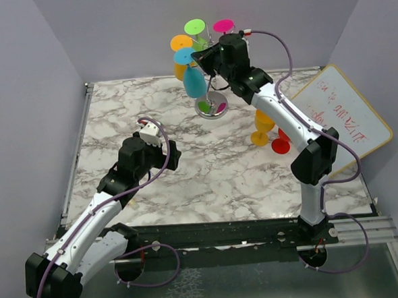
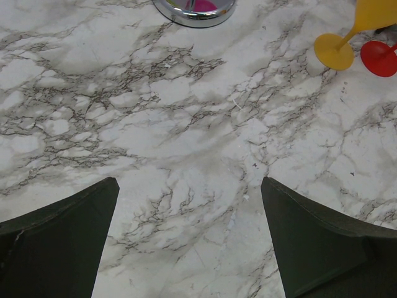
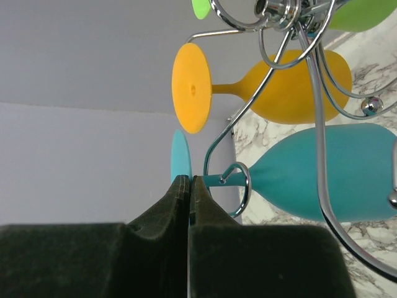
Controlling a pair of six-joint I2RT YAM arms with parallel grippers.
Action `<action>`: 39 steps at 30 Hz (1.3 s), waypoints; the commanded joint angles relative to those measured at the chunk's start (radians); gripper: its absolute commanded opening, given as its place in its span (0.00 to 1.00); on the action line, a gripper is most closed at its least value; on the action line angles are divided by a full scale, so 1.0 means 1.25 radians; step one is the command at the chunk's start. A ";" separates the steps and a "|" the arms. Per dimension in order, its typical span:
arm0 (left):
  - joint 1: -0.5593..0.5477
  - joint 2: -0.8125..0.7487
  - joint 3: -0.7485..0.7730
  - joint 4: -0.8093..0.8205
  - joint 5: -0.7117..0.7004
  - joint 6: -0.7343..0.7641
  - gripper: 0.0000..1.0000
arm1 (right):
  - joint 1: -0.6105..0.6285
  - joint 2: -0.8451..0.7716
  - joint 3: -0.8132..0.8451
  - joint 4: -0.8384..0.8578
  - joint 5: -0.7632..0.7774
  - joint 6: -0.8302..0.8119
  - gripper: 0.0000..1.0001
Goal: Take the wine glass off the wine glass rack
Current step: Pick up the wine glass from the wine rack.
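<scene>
Right wrist: raised right gripper (image 3: 188,180) closed, tips at teal wine glass (image 3: 322,180) stem on rack (image 3: 279,9); left gripper (image 2: 189,180) open, low

1. Both arms: glossy white plastic link shells (image 1: 89,226) w/ chunky black joint housings (image 1: 313,159) between them.
2. Thin purple cable (image 1: 284,52) along ea. arm, looping free at wrist & base.
3. Small white connector block (image 1: 150,132) atop L wrist.
4. Left gripper (image 2: 189,180): matte dark wedge-shaped fingers (image 2: 59,245), flat-faced, pointed tips.
5. Right gripper (image 3: 188,179): same dark matte fingers, tapered tips, shallow dip nr the root.
</scene>
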 commanded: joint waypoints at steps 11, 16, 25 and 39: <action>0.006 0.004 0.015 -0.010 0.011 -0.002 0.99 | 0.008 0.010 0.044 -0.017 0.156 -0.049 0.00; 0.006 0.007 0.015 -0.010 0.014 -0.002 0.99 | 0.008 -0.001 0.019 -0.006 0.194 -0.060 0.01; 0.008 0.010 0.016 -0.011 0.015 -0.001 0.99 | 0.009 -0.033 -0.037 0.041 0.194 -0.048 0.01; 0.008 0.008 0.015 -0.011 0.021 -0.004 0.99 | 0.008 -0.095 -0.115 0.092 0.252 -0.017 0.01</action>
